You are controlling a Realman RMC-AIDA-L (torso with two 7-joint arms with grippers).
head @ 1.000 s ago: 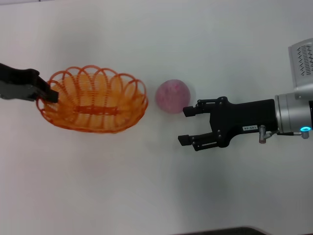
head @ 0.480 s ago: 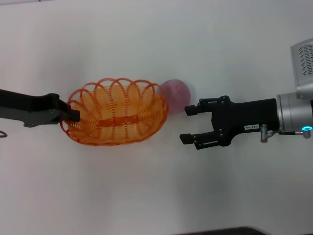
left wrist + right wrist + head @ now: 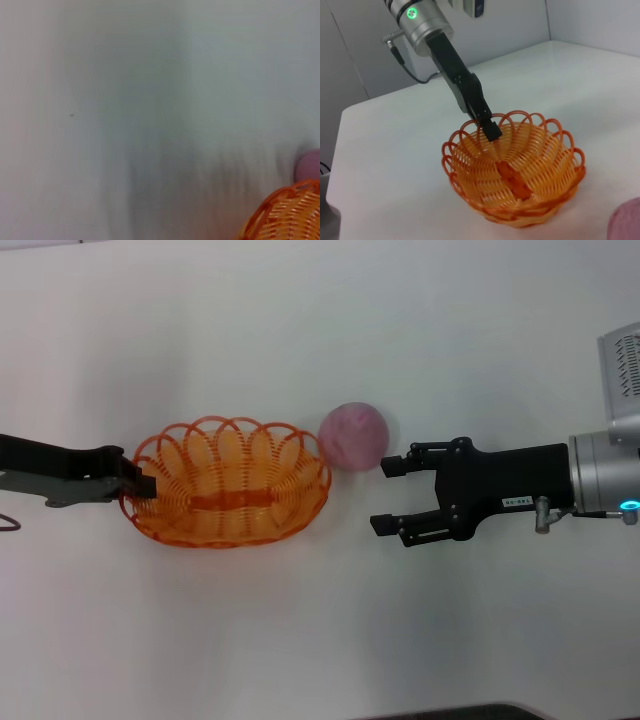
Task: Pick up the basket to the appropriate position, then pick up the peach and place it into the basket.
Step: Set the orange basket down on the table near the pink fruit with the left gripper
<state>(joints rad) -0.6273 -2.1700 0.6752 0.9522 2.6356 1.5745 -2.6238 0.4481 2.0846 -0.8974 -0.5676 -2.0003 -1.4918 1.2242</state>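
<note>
The orange wire basket (image 3: 230,483) appears to rest on the white table, left of centre. My left gripper (image 3: 137,484) is shut on its left rim. The pink-mauve peach (image 3: 354,436) lies just beyond the basket's right rim, close to it. My right gripper (image 3: 385,496) is open and empty, level with the table, just right of the peach and slightly nearer me. The right wrist view shows the basket (image 3: 515,170), the left gripper (image 3: 490,131) on its far rim and an edge of the peach (image 3: 627,222). The left wrist view shows the basket's rim (image 3: 285,212) and the peach (image 3: 309,165).
The white table (image 3: 300,620) is bare around the basket and the peach. Its front edge shows at the bottom of the head view. In the right wrist view the table's far edge (image 3: 380,97) meets a grey wall.
My left gripper has carried the basket a little to the right, and it now sits lower than half a second ago. The right gripper has barely moved.
</note>
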